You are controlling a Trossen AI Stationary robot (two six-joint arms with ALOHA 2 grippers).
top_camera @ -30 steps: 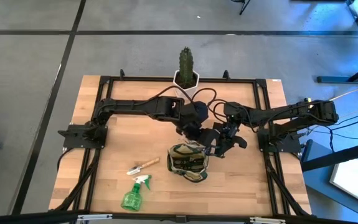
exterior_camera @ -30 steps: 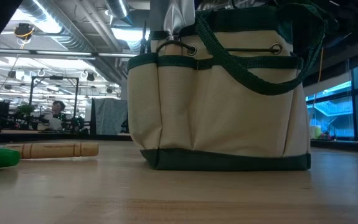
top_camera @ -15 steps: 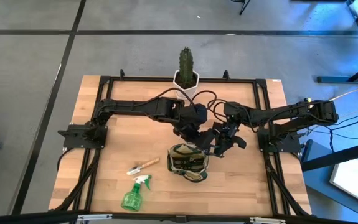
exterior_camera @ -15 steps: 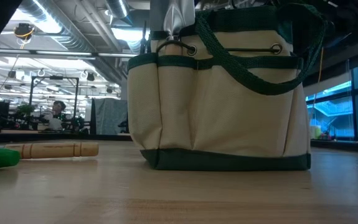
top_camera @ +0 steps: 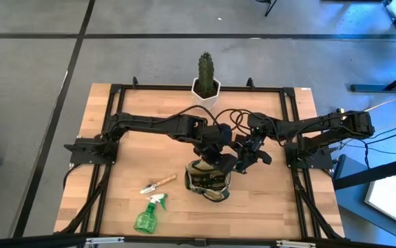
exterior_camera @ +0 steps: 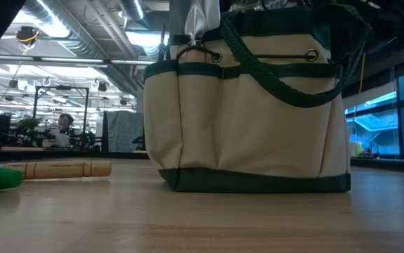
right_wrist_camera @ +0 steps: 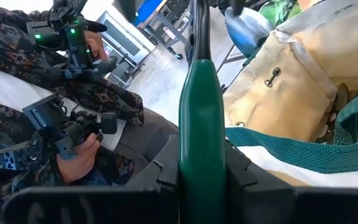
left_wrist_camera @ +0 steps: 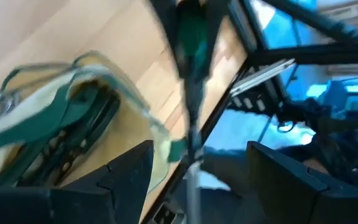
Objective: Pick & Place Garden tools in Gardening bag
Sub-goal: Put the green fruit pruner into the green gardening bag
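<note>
High view: the gardening bag (top_camera: pixel 208 180) sits on the wooden worktop (top_camera: pixel 129 145) slightly right of centre, toward the front edge. Both arms reach in to the bag's far rim; the left gripper (top_camera: pixel 215 157) hangs over the bag's opening, the right gripper (top_camera: pixel 244 160) just beside the bag's right far corner. A wooden-handled trowel (top_camera: pixel 158 184) lies flat to the left of the bag, apart from it, and the green spray bottle (top_camera: pixel 147 215) lies nearer the front edge, below the trowel. A cactus (top_camera: pixel 205 76) in a white pot stands at the far edge of the worktop. Low view: the bag stands upright, tan body with dark green trim and a drooping loop handle (exterior_camera: pixel 272 77); a silver tool blade (exterior_camera: pixel 196 17) sticks up out of its left end. The trowel's wooden handle and the green bottle lie on the worktop at the far left. Left wrist view: blurred; the left jaws stand released with a thin thing between them, above the open bag, whose green-edged rim shows inside. Right wrist view: the right jaws are clenched on a green tool handle, held upright between them; a person's hand (right_wrist_camera: pixel 79 152) holding a controller shows beyond the worktop.
</note>
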